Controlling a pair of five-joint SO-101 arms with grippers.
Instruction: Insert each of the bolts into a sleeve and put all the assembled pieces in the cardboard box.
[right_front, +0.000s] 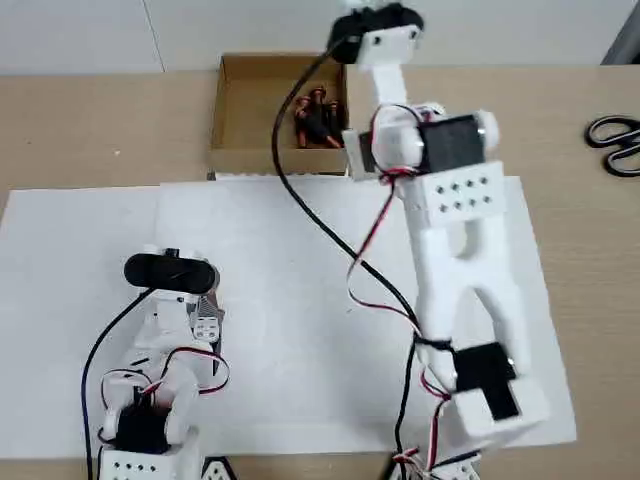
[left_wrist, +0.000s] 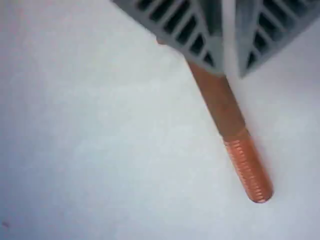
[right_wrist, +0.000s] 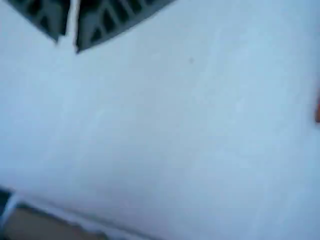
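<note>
A copper bolt (left_wrist: 235, 145) sticks out from beneath the jaws of my left gripper (left_wrist: 222, 65), which is nearly shut above its smooth shank. The threaded end lies on white paper. In the high view the left arm (right_front: 170, 330) is folded at the table's near left. The right arm (right_front: 450, 200) stretches out as far as the cardboard box (right_front: 225, 110) at the back. Several copper and dark pieces (right_front: 318, 118) lie in the box's right part. My right gripper (right_wrist: 72, 35) hovers over the paper, jaws together with nothing between them.
White paper sheets (right_front: 280, 300) cover the middle of the wooden table. A pair of scissors (right_front: 615, 145) lies at the far right edge. A black cable (right_front: 300, 200) runs from the right arm across the paper. A sliver of orange (right_wrist: 317, 110) shows beside the right gripper.
</note>
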